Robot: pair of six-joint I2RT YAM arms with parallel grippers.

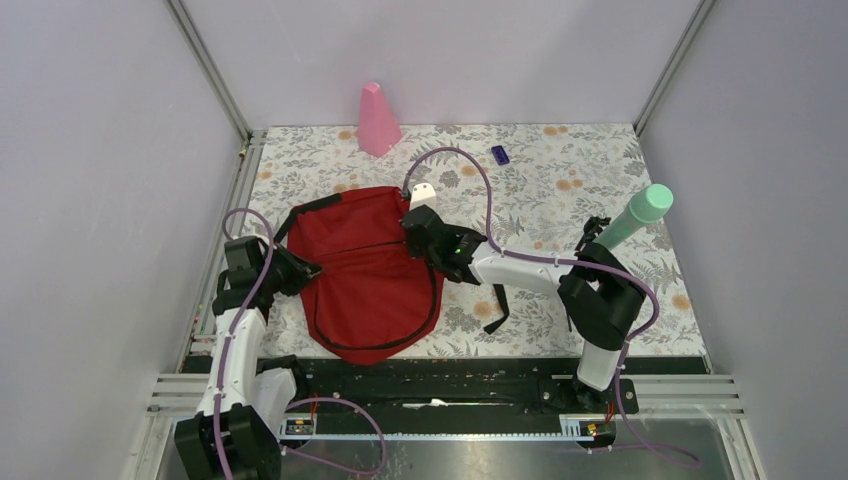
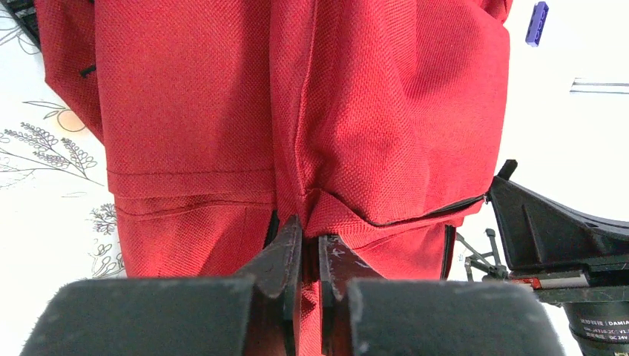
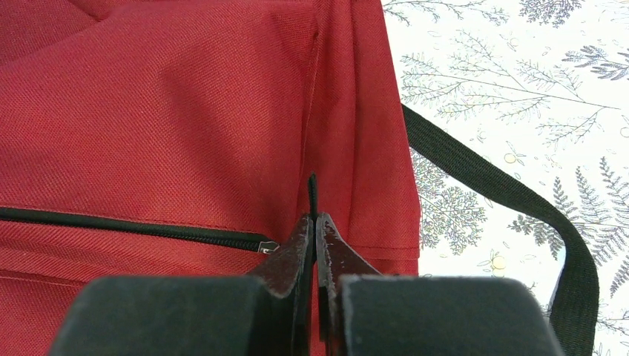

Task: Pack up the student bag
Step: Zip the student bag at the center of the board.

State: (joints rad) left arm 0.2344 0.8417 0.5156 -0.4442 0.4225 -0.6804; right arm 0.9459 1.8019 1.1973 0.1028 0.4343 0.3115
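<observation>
Left gripper [image 2: 310, 248] jaws clamped on student bag [image 2: 208, 111] fabric, right gripper [image 3: 315, 226] jaws pinching black zipper pull [image 3: 312, 194]

The only print I can read is in my left wrist view, on a black housing [image 2: 593, 326] in the lower right corner. A small white line on it reads "DAMIA", cut off by the frame edge. Two lines lower I make out "DC 24V". The line between them ends in what looks like "V1", but it is too small for me to be sure.
</observation>
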